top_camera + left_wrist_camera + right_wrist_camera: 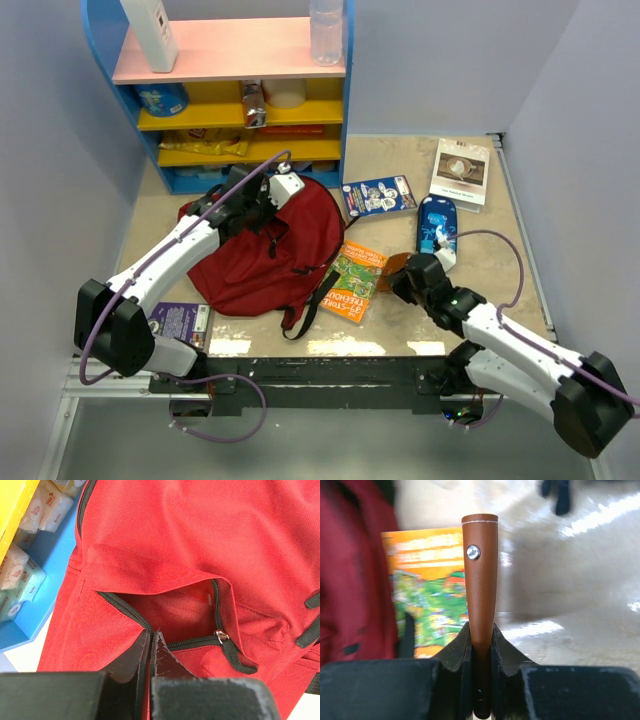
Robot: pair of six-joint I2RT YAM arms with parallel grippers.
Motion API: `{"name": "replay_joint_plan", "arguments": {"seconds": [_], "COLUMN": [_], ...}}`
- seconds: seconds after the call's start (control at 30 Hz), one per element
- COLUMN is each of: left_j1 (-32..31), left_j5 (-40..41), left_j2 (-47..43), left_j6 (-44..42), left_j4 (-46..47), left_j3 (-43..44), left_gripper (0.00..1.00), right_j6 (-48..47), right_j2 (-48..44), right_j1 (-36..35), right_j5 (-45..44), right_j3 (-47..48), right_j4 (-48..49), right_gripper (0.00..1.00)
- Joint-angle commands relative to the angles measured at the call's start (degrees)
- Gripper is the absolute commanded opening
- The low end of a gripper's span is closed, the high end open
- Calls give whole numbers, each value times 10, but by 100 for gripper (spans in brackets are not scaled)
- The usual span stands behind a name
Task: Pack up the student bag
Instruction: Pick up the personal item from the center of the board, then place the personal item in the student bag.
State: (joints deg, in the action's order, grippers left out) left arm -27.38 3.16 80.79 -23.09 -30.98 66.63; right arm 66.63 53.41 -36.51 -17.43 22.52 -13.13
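Right fingers [506,652] pinching brown riveted piece [481,580]; left fingers [131,657] pinching student bag [200,540] pocket edge

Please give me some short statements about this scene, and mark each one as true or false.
1. A zipper pocket of the backpack is open. True.
2. The right gripper is empty. False: it is shut on a brown strip.
3. The orange book lies beside the backpack. True.
4. The blue pencil case is inside the backpack. False: it lies on the table.
5. The left gripper is wide open. False: it is shut on the backpack's zipper edge.
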Motion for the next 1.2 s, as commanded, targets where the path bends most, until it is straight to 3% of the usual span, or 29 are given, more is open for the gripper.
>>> {"name": "replay_joint_plan", "arguments": {"seconds": [0.0,0.13,0.33,0.5,0.63,0.83,1.17], "left_j1": [-1,-1,-1,1,14,43,62], "left_j5": [-16,-22,-72,-90,-103,-113,-102], "left_j2": [-6,-6,-20,-42,-64,-71,-44], "left_j6": [12,15,14,15,16,22,38], "left_j4": [19,16,13,35,53,71,87], "left_j3": [-4,-4,-20,-62,-81,-93,-93], "left_gripper": [0,0,0,0,0,0,0], "right_j6": [-73,-115,-203,-239,-238,-236,-241], "right_j2": [-79,-68,154,324,435,501,517], "right_j1": [-12,-26,-48,-61,-71,-87,-111], "right_j5": [8,77,142,173,221,251,253], "right_j3": [44,74,214,361,418,439,410], "right_j4": [42,129,281,346,386,406,416], "right_gripper": [2,0,0,0,0,0,0]}}
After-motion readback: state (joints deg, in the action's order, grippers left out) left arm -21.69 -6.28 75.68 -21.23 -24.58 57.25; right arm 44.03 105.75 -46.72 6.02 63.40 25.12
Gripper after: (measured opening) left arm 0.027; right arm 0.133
